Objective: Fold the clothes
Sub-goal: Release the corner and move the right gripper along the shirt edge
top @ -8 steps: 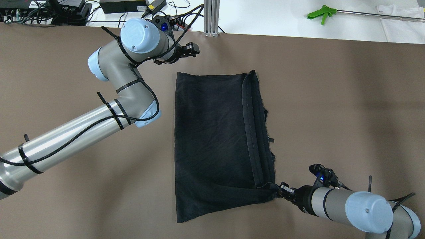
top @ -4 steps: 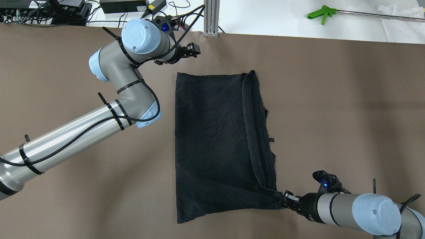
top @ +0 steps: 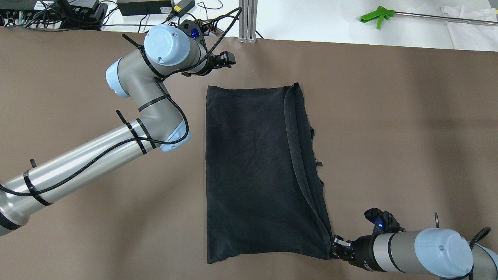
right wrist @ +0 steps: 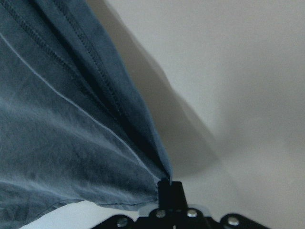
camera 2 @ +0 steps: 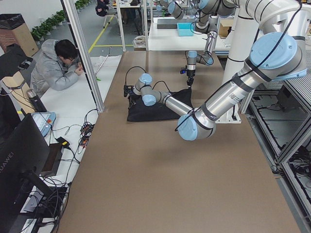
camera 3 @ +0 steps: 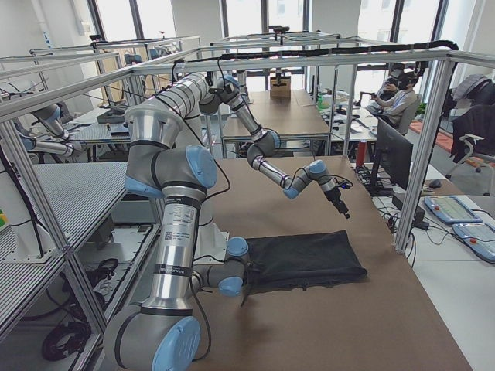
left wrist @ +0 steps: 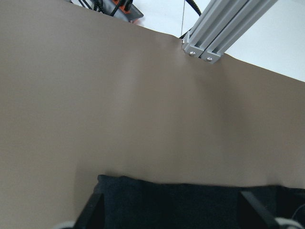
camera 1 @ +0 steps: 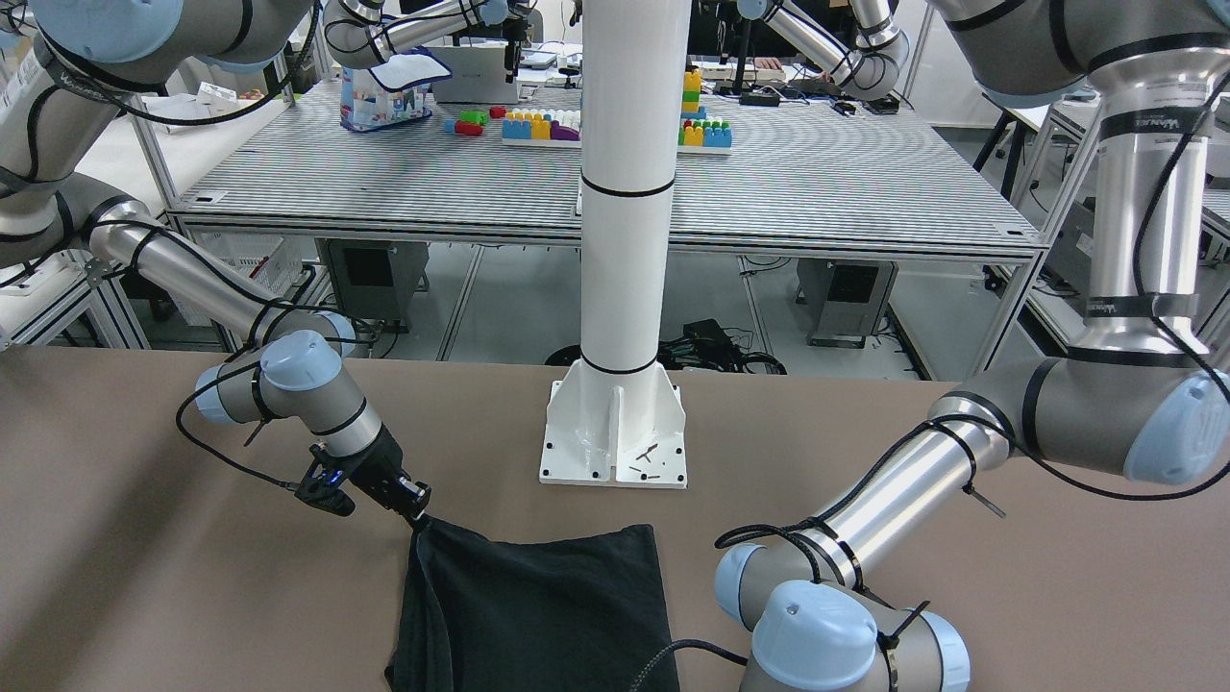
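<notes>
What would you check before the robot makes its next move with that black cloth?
1. Right gripper has the black cloth by its near corner: ok, shut on it.
2. The grip catches every layer: cannot tell.
3. Left gripper is free to help: ok, open and holding nothing, just beyond the cloth's far edge.
4. Cloth lies smooth: not ok, layers bunch along the edge on the right arm's side.
5. Green-handled tool is away from the cloth: ok.

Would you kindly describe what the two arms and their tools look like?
Both the left arm and right arm are silver tubes with pale-blue joint caps and black cables tied on outside. The left tool and right tool are black; a blue light glows beside each.
</notes>
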Action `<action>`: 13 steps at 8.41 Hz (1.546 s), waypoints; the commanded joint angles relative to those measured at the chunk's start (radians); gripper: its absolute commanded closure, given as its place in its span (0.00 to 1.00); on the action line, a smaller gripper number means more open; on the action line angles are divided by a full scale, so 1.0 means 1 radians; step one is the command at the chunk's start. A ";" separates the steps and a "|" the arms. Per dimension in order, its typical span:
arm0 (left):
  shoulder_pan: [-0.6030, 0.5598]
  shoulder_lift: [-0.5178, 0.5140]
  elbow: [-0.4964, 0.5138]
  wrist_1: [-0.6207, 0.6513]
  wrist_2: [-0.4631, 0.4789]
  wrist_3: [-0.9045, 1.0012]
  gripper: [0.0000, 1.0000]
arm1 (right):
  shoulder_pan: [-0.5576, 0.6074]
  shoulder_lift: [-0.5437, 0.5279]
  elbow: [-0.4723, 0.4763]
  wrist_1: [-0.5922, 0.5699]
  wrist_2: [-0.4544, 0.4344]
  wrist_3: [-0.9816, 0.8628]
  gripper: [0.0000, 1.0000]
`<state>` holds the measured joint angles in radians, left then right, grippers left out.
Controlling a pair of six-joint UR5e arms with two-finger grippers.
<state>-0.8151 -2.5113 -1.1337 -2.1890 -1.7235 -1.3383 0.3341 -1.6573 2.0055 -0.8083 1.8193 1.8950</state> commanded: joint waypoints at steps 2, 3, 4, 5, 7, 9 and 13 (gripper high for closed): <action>0.004 0.000 0.000 0.000 0.001 0.001 0.00 | -0.052 -0.012 0.018 0.000 0.011 0.004 0.98; 0.004 0.000 0.000 0.002 0.001 0.001 0.00 | -0.052 -0.012 0.019 0.000 0.011 0.004 0.90; 0.004 0.000 0.002 0.002 0.001 0.001 0.00 | -0.053 -0.013 0.018 0.000 0.009 0.003 0.08; 0.004 0.000 0.002 0.002 0.001 0.001 0.00 | -0.052 -0.007 0.016 0.000 -0.001 0.001 0.05; 0.004 0.000 0.002 0.002 0.001 0.001 0.00 | -0.026 0.002 0.001 -0.014 0.002 -0.049 0.05; 0.004 0.000 0.002 0.000 0.001 0.001 0.00 | 0.067 0.078 -0.004 -0.090 0.002 -0.169 0.05; 0.004 -0.006 -0.001 0.000 -0.001 -0.002 0.00 | 0.218 0.290 -0.069 -0.344 -0.151 -0.483 0.05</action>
<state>-0.8115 -2.5120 -1.1322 -2.1901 -1.7233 -1.3389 0.5034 -1.4469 1.9860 -1.0838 1.7960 1.5935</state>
